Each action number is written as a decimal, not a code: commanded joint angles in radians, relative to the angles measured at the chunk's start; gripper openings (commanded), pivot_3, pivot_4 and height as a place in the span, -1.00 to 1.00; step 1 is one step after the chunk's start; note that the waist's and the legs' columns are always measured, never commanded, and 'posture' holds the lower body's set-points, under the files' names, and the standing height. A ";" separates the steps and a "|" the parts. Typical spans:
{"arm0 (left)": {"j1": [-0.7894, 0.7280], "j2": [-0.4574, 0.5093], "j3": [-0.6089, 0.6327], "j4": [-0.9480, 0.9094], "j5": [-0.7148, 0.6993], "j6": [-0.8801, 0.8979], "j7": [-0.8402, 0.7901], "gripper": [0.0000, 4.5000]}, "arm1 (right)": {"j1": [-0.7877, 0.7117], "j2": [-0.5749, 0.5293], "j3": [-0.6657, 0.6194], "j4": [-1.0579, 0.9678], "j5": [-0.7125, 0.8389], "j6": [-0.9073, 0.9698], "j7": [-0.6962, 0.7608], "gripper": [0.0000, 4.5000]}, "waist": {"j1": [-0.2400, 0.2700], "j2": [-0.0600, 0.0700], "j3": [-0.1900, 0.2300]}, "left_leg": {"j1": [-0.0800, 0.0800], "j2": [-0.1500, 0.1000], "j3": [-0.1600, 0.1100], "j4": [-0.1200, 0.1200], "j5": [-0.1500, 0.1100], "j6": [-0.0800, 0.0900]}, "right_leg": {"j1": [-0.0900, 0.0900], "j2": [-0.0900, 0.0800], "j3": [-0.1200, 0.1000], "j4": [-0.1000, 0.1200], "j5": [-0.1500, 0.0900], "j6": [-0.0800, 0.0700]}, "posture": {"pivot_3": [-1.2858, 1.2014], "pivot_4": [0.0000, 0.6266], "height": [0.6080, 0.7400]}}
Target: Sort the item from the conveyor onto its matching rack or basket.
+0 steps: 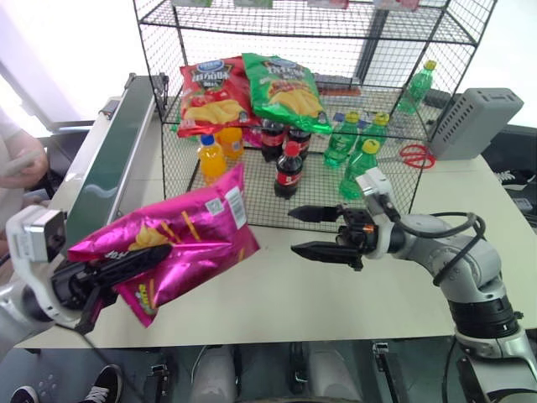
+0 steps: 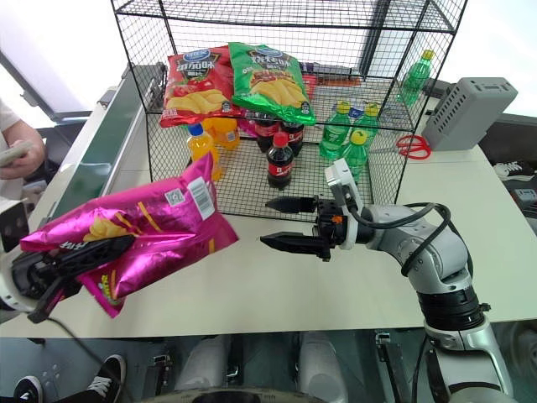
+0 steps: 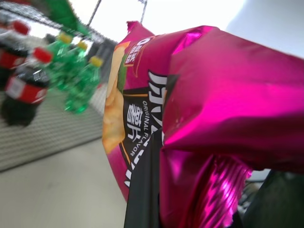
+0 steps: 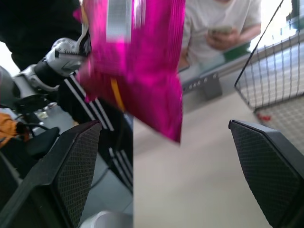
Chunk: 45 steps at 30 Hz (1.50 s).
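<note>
The magenta-pink chip bag, the item [image 1: 189,231], hangs in the air above the table's front left, tilted, with its barcode corner up. My left gripper [image 1: 155,254] is shut on its lower left part, one black finger lying across the bag's face. In the left wrist view the item [image 3: 228,95] bulges over that finger [image 3: 142,190]. My right gripper [image 1: 294,231] is open and points left at the bag, a short gap away, with nothing between its fingers [image 4: 71,166]. The conveyor [image 1: 117,151] runs along the left. The black wire rack [image 1: 394,185] stands behind.
On the rack lie a red chip bag [image 1: 211,96] and a green chip bag [image 1: 284,91], with orange bottles [image 1: 211,158], cola bottles [image 1: 288,170] and green bottles [image 1: 357,143]. Red scissors [image 1: 417,154] and a grey box [image 1: 474,122] sit to the right. A person [image 1: 18,164] stands at the left.
</note>
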 commanded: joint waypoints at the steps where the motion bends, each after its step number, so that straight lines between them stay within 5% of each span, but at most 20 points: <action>1: -0.080 -0.038 -0.087 0.020 -0.070 0.064 0.024 -0.98 | -0.025 -0.008 -0.011 -0.026 0.066 0.062 0.010 1.00 | 0.000 0.000 0.000 | 0.000 0.000 0.000 0.000 0.000 0.000 | 0.000 0.000 0.000 0.000 0.000 0.000 | 0.03 -0.52 1.00; 5: -0.178 -0.092 -0.157 0.054 -0.117 0.116 0.052 -0.98 | -0.041 0.005 -0.037 -0.036 0.133 0.115 0.002 1.00 | 0.002 0.000 0.000 | 0.000 0.000 0.000 0.000 0.000 0.000 | 0.000 0.000 0.000 0.000 0.000 0.000 | 0.03 -0.52 1.00; 14: -0.268 -0.161 -0.253 0.103 0.024 0.171 -0.011 -0.98 | -0.092 0.009 -0.087 -0.041 0.417 0.321 -0.064 1.00 | 0.001 -0.001 0.000 | 0.000 -0.001 0.000 0.000 0.000 0.000 | 0.000 0.000 0.001 0.000 0.000 0.000 | 0.03 -0.52 1.00; 22: -0.256 -0.189 -0.254 0.102 0.151 0.148 -0.076 -0.98 | -0.084 -0.016 -0.054 -0.068 0.407 0.348 -0.050 1.00 | 0.002 -0.001 0.000 | 0.000 -0.001 0.000 0.000 0.000 0.000 | 0.000 0.000 0.001 0.000 0.000 0.000 | 0.03 -0.52 1.00; 25: -0.258 -0.196 -0.234 0.109 0.171 0.133 -0.080 -1.00 | -0.067 -0.030 -0.036 -0.076 0.378 0.346 -0.042 0.60 | 0.002 -0.001 0.000 | 0.000 -0.001 0.000 0.000 0.000 0.000 | 0.000 0.000 0.001 0.000 0.000 0.000 | 0.03 -0.52 1.00; 31: -0.263 -0.219 -0.194 0.126 0.187 0.115 -0.076 -1.00 | -0.044 -0.051 0.004 -0.083 0.258 0.255 0.005 -0.66 | 0.003 -0.001 0.000 | 0.000 -0.001 0.000 0.000 0.000 0.000 | 0.000 0.000 0.001 0.000 0.000 0.000 | 0.03 -0.52 1.00; 33: -0.265 -0.221 -0.184 0.135 0.195 0.115 -0.059 -1.00 | -0.040 -0.055 0.013 -0.076 0.224 0.228 0.017 -0.84 | 0.002 -0.001 0.000 | 0.000 -0.001 0.000 0.000 0.000 0.000 | 0.000 0.000 0.001 0.000 0.000 0.000 | 0.03 -0.52 1.00; 36: -0.269 -0.217 -0.163 0.159 0.186 0.125 -0.038 -0.58 | -0.030 -0.060 0.016 -0.073 0.164 0.170 0.030 -0.84 | 0.002 -0.001 0.000 | 0.000 -0.001 0.000 0.000 0.000 0.000 | 0.000 0.000 0.001 0.000 0.000 0.000 | 0.03 -0.52 1.00; 43: -0.216 -0.197 -0.115 0.151 0.323 0.043 -0.066 1.00 | 0.066 -0.096 -0.137 -0.132 0.162 0.097 -0.020 -0.86 | 0.005 -0.001 0.000 | -0.001 -0.001 0.000 0.000 0.000 0.000 | 0.000 0.000 0.001 -0.001 0.000 0.000 | 0.03 -0.52 1.00; 45: -0.203 -0.193 -0.094 0.164 0.355 0.021 -0.070 1.00 | 0.115 -0.124 -0.242 -0.170 0.207 0.097 -0.058 -0.86 | 0.010 -0.001 0.000 | -0.001 -0.001 0.000 0.000 0.000 0.000 | 0.000 0.000 0.001 -0.002 0.000 0.000 | 0.03 -0.52 1.00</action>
